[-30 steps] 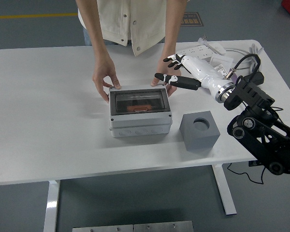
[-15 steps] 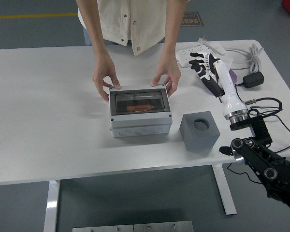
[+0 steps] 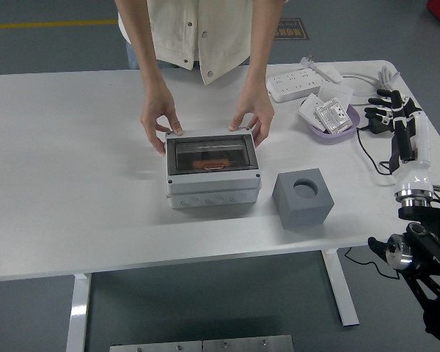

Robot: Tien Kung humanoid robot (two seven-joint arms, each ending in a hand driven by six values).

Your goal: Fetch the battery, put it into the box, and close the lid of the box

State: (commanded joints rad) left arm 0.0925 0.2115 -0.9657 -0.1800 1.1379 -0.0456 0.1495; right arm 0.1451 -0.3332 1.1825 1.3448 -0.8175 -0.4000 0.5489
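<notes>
A person's hands (image 3: 160, 117) flank the box (image 3: 213, 169) at its far corners; a grey cube (image 3: 302, 198) stands just right; the near table (image 3: 81, 220) lies open.
</notes>
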